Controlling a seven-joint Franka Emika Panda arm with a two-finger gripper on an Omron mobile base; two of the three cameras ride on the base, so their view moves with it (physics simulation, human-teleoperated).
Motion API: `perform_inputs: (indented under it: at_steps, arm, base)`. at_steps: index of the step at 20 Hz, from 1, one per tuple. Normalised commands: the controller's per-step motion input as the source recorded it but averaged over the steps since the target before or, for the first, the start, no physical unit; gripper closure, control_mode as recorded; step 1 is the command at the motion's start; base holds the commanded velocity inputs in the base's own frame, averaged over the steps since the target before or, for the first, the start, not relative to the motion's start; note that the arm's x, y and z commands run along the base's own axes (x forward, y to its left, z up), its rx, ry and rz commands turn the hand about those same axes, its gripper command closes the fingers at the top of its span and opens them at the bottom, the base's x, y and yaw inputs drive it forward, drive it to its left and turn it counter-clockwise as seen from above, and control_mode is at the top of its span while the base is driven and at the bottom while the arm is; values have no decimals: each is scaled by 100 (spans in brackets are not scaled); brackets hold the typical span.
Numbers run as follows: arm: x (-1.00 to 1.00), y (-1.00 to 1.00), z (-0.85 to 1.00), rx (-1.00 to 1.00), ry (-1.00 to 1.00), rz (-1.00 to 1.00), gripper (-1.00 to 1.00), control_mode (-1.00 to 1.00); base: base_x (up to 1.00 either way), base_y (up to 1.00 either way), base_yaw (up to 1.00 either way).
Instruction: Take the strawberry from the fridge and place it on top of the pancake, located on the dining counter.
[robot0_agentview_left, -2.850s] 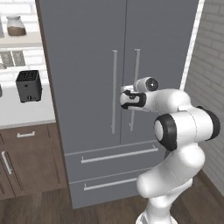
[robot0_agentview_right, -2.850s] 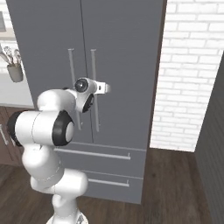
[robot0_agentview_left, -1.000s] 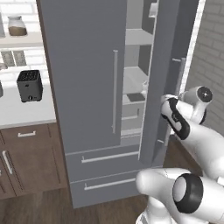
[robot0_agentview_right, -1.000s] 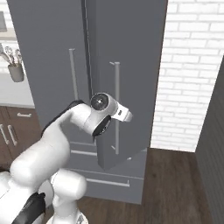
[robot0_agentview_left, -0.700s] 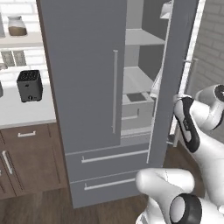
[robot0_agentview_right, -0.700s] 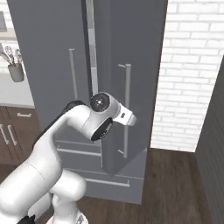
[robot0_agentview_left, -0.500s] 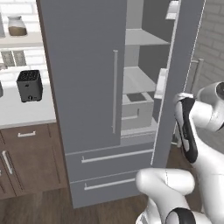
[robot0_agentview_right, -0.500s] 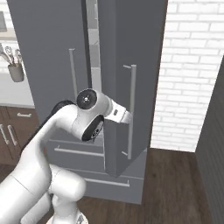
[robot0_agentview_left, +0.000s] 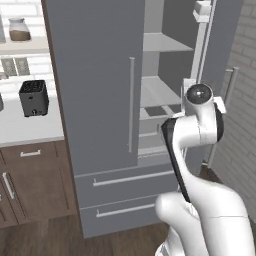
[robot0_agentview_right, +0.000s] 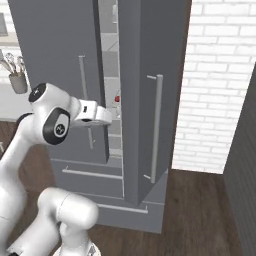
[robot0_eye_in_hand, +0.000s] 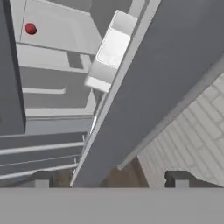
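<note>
the strawberry (robot0_eye_in_hand: 30, 29) lies on a pale shelf (robot0_eye_in_hand: 57, 33) inside the fridge (robot0_agentview_left: 95, 100), near that shelf's front edge, toward the left, in the hand view; in the right base view it is a small red spot (robot0_agentview_right: 117, 99) in the gap between the doors. the right door (robot0_agentview_right: 150, 100) stands swung open, the left door shut. the left base view shows the shelves (robot0_agentview_left: 160, 92) but no red fruit. a white bin (robot0_eye_in_hand: 113, 50) hangs on the open door's inner side. the gripper (robot0_eye_in_hand: 109, 179) has its two finger tips (robot0_eye_in_hand: 177, 178) spread well apart, holding nothing, in front of the open door's edge. a black toaster (robot0_agentview_left: 33, 97) sits on the wall counter (robot0_agentview_left: 27, 127) left of the fridge.
</note>
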Motion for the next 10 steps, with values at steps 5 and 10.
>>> perform_inputs:
  at_steps: [5, 10]
  arm:
    - [55, 40, 0, -32, 67, 20, -100, -100]
    - [32, -23, -31, -16, 16, 19, -100, -100]
  base:
    - [0, 0, 0]
    - [0, 0, 0]
